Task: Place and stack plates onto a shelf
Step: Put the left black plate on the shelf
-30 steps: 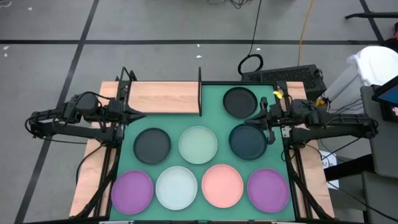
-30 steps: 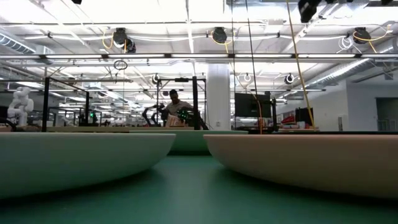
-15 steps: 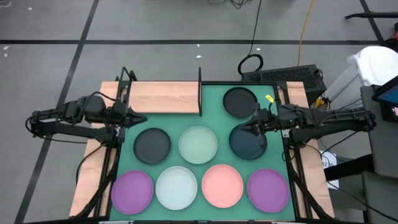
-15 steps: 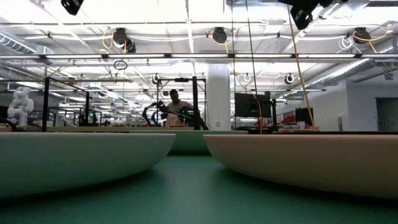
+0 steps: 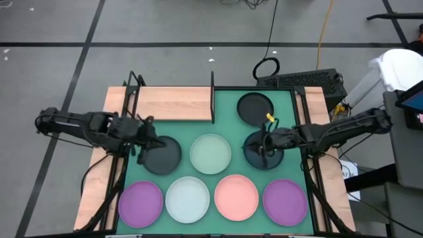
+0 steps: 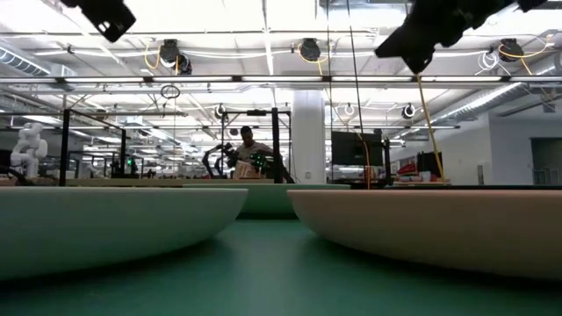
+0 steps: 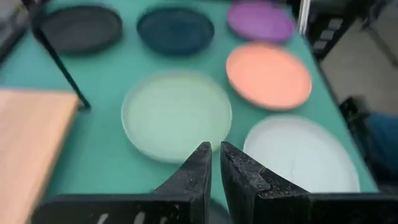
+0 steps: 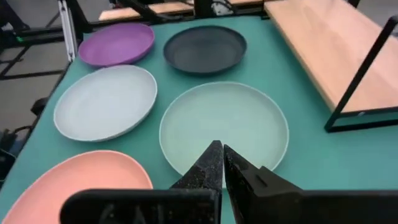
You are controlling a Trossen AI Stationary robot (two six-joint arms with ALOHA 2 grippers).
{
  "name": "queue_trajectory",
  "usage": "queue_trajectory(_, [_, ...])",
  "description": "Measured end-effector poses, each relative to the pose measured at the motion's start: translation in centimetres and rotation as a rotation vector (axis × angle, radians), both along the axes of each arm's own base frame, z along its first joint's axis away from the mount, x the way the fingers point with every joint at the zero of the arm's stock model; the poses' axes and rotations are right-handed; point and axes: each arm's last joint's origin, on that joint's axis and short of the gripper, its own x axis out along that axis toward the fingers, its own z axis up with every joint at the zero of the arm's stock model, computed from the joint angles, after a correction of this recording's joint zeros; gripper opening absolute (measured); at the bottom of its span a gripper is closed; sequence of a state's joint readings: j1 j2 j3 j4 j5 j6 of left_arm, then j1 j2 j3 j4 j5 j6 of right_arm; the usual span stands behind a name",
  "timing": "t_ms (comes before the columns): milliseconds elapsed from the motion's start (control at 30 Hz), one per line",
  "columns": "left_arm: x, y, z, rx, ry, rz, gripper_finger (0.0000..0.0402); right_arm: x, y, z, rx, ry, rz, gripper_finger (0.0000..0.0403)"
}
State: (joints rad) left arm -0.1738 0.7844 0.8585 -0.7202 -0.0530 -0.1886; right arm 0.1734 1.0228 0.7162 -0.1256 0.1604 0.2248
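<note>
High view shows eight plates laid out on the green mat (image 5: 291,109) of the table, none yet on the shelf (image 5: 173,102), which sits at the mat's 11 o'clock corner with its wooden board bare. Counted by colour: two purple plates (image 5: 140,202) (image 5: 285,200), one pink plate (image 5: 236,196), one white-blue plate (image 5: 188,199), one pale green plate (image 5: 211,153), and three dark ones: a black plate (image 5: 254,108) at 1 o'clock, a black plate (image 5: 165,155) left of centre, and a dark teal plate (image 5: 256,153) right of centre.

The plates are judged to be light, stiff and shallow, with a smooth, probably slippery finish and little risk of breaking. Each lies flat on the mat, so the raised rim is the only place to be pinched; a grip at the edge nearest the arm seems best, and a light plate may be expected to tilt or slide when lifted by one side.

The left end effector (image 5: 145,147) is placed over the 9 o'clock rim of the left black plate; its fingers (image 7: 202,168) are seen nearly pressed together with a narrow gap and nothing between them. The right end effector (image 5: 266,141) hangs over the dark teal plate, pressed together and empty.
</note>
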Motion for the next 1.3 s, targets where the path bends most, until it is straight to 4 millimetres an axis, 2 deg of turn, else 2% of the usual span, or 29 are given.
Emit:
queue_trajectory(200, [1.1,-1.1,-2.2,0.048,0.197,0.077,0.0042,1.1,0.2,-2.7,-0.016,-0.023,0.012,0.0])
queue_trajectory(333, [1.8,-2.3,-3.4,0.053,0.294,0.083,0.0054,1.1,0.2,-3.6,-0.032,-0.003,0.02,0.0])
queue_trajectory(700, [3.8,-6.5,-7.2,0.108,0.496,0.005,0.0182,1.3,0.2,-3.5,-0.031,-0.033,0.022,0.0])
queue_trajectory(833, [4.1,-8.0,-8.5,0.129,0.551,-0.014,0.0214,1.3,0.2,-3.4,-0.038,-0.049,0.027,0.0])
queue_trajectory(1000, [4.3,-9.1,-9.7,0.138,0.601,0.005,0.0223,1.3,0.2,-3.4,-0.051,-0.05,0.034,0.0])
queue_trajectory(1300, [4.8,-9.7,-11.0,0.136,0.642,0.051,0.0223,1.3,0.2,-3.4,-0.064,-0.049,0.04,0.0])
